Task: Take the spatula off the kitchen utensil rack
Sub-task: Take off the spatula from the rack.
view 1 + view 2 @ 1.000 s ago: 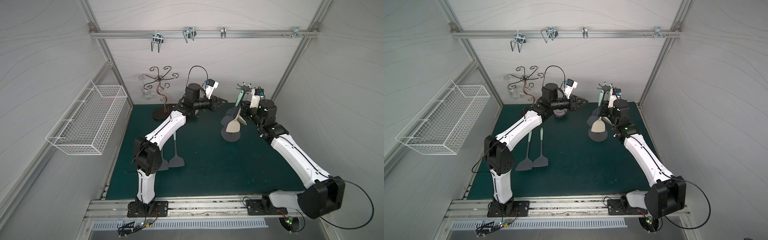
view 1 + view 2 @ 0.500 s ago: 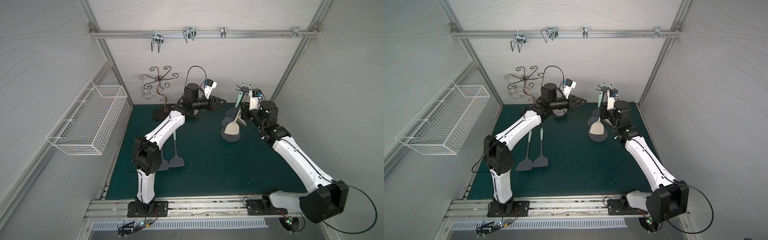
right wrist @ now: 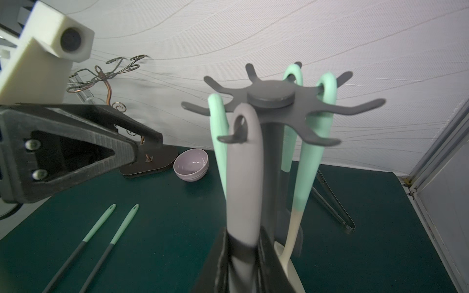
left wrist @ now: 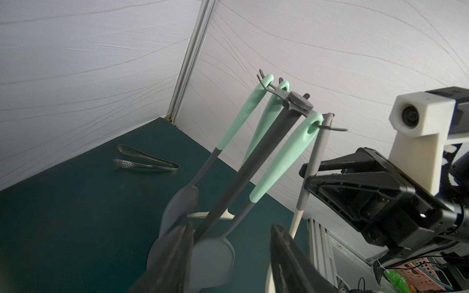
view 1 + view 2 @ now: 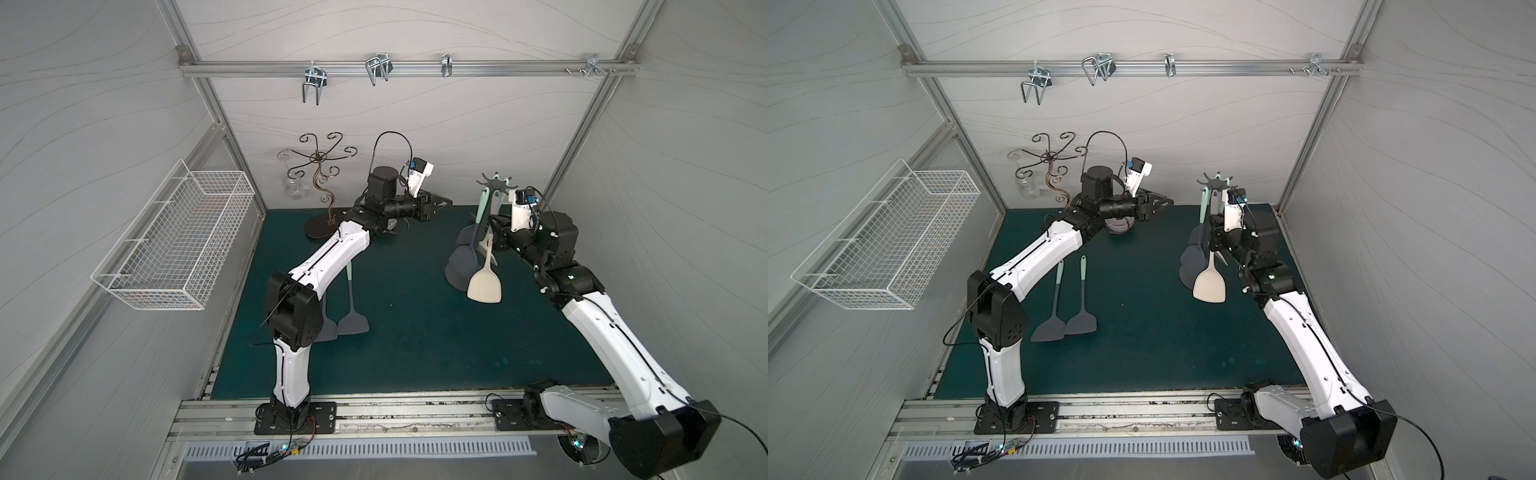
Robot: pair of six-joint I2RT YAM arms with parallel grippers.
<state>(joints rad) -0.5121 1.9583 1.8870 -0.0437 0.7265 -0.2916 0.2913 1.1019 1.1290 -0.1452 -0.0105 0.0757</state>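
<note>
Mint utensil handle (image 4: 284, 159) — embossed lettering, too faint to read; nothing else legible.

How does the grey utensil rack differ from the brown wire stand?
The grey utensil rack has a straight pole and flat star hooks; the brown wire stand, a wavy stem and scrolled arms. The rack carries hanging utensils; the stand carries a clear glass. Both stand on the green mat.

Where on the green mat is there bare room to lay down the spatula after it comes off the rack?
Free: the middle of the mat, between the two lying spatulas and the kitchen utensil rack, and the whole front strip by the rail. Crowded: the back, with bowl, brown stand, rack and tongs.
</note>
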